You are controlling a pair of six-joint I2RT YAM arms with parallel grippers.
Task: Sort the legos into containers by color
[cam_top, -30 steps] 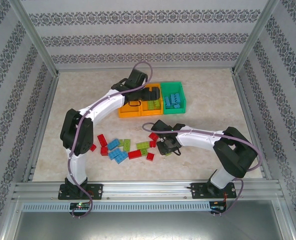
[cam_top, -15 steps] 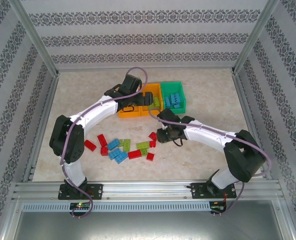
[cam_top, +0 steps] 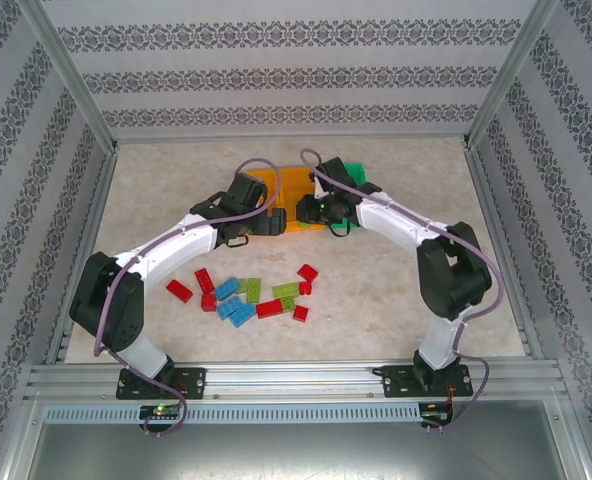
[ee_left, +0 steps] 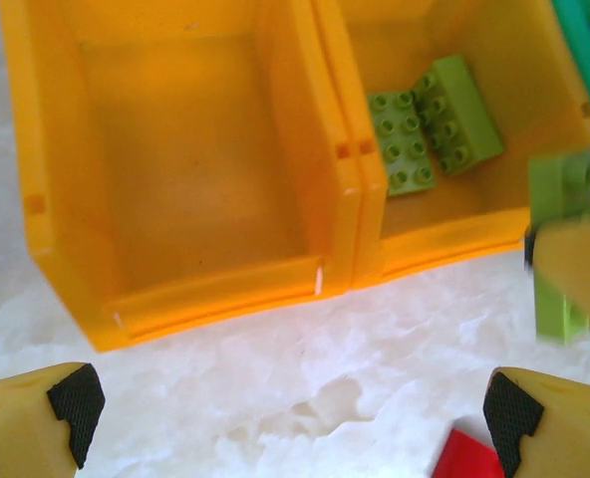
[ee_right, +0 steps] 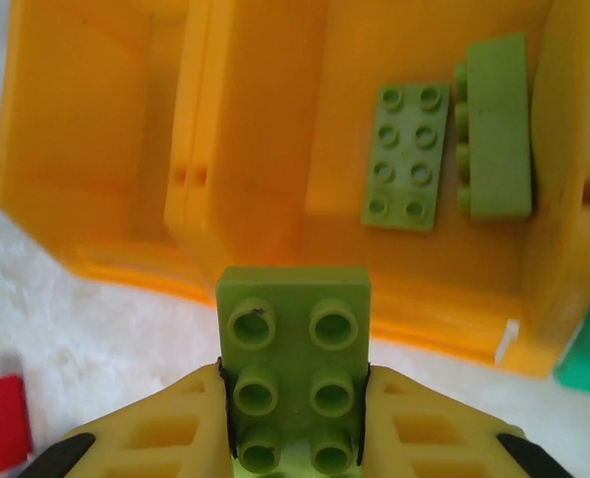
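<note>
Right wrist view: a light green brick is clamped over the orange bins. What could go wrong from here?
1. The green brick seems just past the middle orange bin's front wall; opening the jaws short of that wall would likely drop it on the table.
2. The empty orange bin adjoins; drifting left could missort it.
3. The left gripper hangs open before the same bins; the arms might collide.

Three small open-top rectangular plastic bins are standing joined in a row: two orange bins (ee_left: 215, 289) and one green bin (cam_top: 356, 170). Two light green studded plastic bricks (ee_right: 408, 154) are lying in the middle orange one, and a third light green brick (ee_right: 295, 329) is sitting pinched in the right gripper (ee_right: 295, 398). On the marbled table (cam_top: 396, 280), seven red bricks (cam_top: 269, 309) are lying loose, with roughly four blue bricks (cam_top: 226, 288) and roughly four loose light green bricks (cam_top: 285, 291); those clumps are too tight for a sure count.
</note>
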